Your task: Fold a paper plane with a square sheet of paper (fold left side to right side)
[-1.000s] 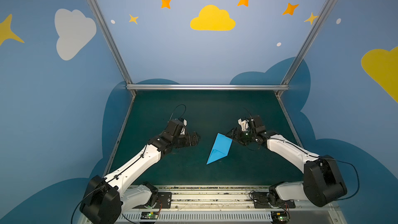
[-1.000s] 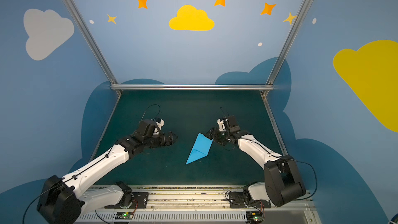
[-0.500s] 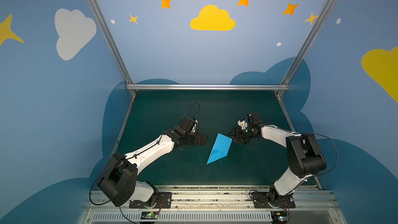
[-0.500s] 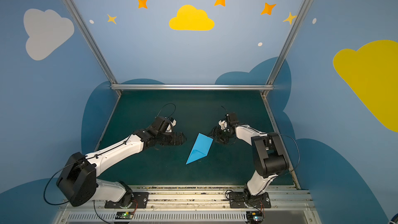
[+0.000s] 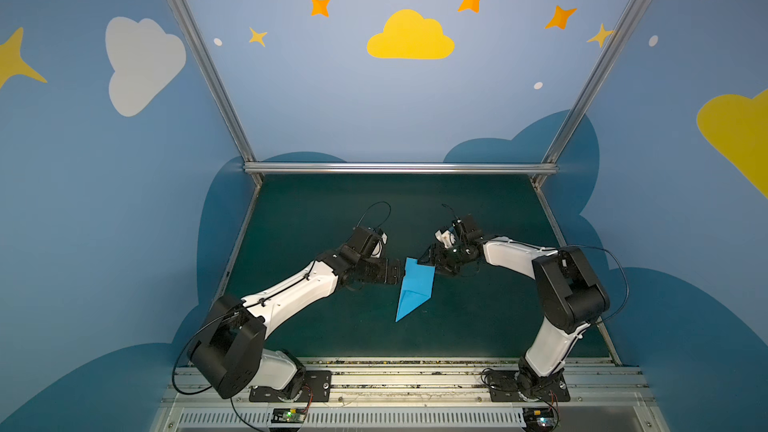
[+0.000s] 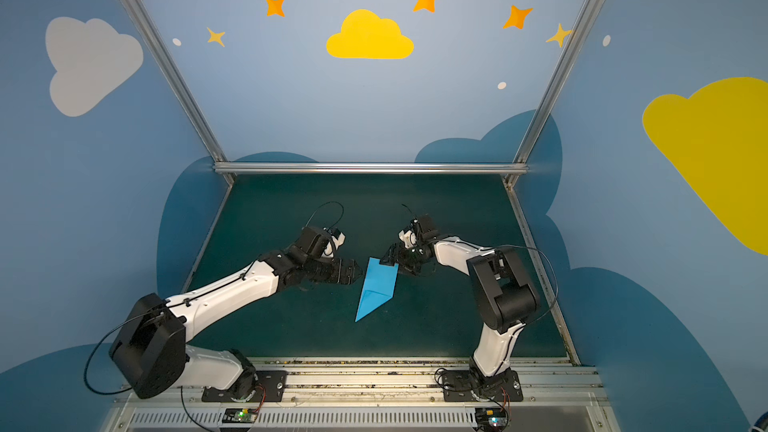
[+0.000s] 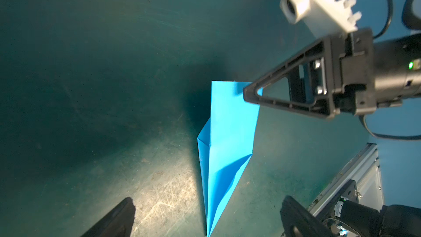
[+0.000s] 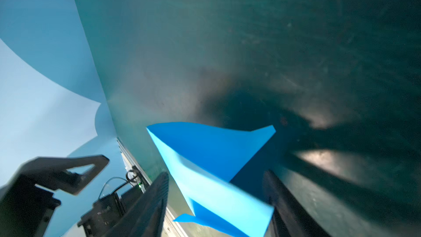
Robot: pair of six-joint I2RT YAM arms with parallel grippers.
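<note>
The paper plane [image 5: 415, 288] [image 6: 377, 284] lay near the middle of the dark green worktop [image 5: 332, 209], between the two arms in both top views; its sharp nose pointed to the near edge and its wide, blunt end faced the far side; a centre crease ran along its length, and in the left wrist view [image 7: 230, 133] a narrow folded flap showed along one long edge.

The left pincer [image 5: 397, 276] [image 6: 357, 274] stood just to the left of the plane's far end, at the paper's left edge; its jaws were spread wide and had hold of nothing; in the left wrist view its two fingers [image 7: 118, 217] sat well apart on either side of the plane's nose; I could not tell whether a fingertip touched the paper's edge.

The right pincer [image 5: 430, 263] [image 6: 392, 261] reached in from the right to the plane's far right corner; the left wrist view showed its tip [image 7: 250, 92] over that corner; in the right wrist view the jaws stood partly apart with a raised, curling part of the paper [image 8: 211, 156] between the two fingers [image 8: 157, 199]; the paper was not pinched flat between them; whether either finger pressed on the sheet I could not tell.
</note>
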